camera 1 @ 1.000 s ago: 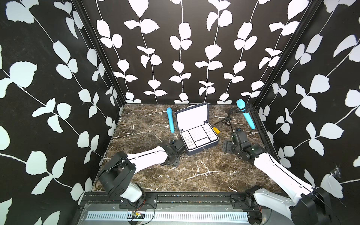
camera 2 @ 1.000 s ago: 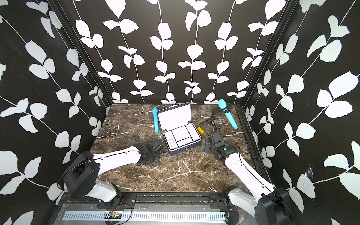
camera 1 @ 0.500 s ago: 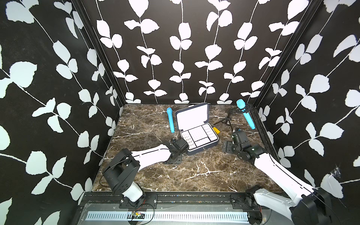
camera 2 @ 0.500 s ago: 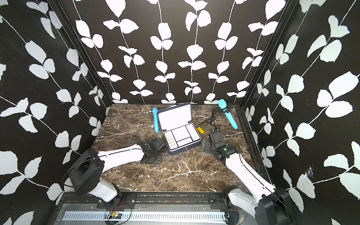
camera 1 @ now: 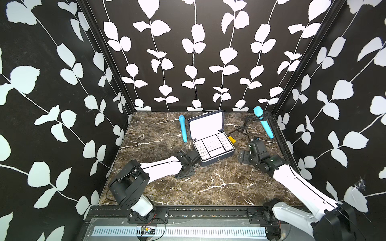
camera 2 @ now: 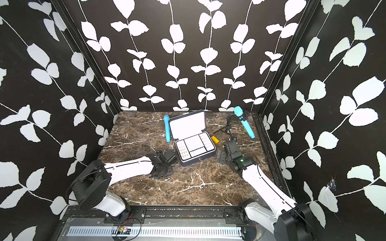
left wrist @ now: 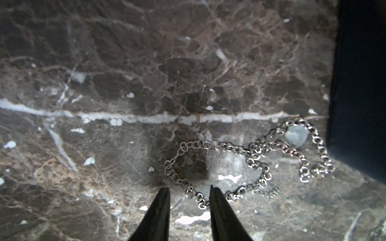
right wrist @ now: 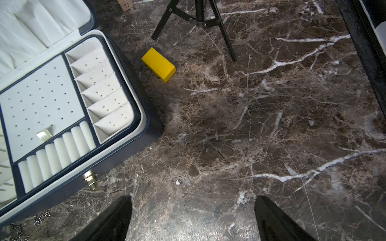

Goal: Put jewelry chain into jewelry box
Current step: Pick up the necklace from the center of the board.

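- The left pincer (left wrist: 189, 187) hangs low over the brown marble worktop (left wrist: 125, 62), its two black fingertips (left wrist: 163, 200) parted by a narrow gap.
- The jewelry chain (left wrist: 253, 153) lies loose and tangled on the worktop. One strand curves through the gap between the tips, and whether it touches either cannot be told.
- The rest of the chain trails toward the dark wall of the jewelry box (left wrist: 359, 83), reaching just beside its corner.

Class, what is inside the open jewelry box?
The jewelry box holds only its white tray; no chain in it. The jewelry chain lies outside, beside it. Beneath the tray is covered.
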Robot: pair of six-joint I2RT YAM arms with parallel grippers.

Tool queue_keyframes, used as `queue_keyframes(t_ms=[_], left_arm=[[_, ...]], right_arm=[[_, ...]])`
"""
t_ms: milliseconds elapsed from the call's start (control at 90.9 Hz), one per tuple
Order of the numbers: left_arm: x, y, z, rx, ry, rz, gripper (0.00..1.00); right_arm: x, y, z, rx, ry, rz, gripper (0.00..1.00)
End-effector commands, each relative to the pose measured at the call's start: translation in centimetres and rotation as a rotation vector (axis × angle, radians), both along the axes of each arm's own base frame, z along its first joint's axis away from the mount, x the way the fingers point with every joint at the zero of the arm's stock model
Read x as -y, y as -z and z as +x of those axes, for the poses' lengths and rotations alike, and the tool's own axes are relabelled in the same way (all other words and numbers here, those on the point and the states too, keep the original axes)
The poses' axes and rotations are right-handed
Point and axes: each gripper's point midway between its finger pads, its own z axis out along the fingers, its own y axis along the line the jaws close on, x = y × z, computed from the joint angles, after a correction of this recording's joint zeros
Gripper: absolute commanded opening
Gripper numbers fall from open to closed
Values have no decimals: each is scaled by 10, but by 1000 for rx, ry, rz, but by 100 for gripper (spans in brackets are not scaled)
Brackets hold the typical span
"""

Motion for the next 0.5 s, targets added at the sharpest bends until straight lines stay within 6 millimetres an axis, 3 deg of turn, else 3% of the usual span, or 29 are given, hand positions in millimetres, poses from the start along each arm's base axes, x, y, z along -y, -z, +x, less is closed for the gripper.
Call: queue_keyframes(t_ms=[0,198,484], left_arm=[[-5,2,-1,-1,-68,16,33],[-11,0,-1,-2,-156,39,26],[-4,12,-5,-43,-198,6,26]], right_arm=[[2,-6,2,27,20,4,93],[1,-6,2,27,24,15,93],[0,-5,2,27,26,17,93]])
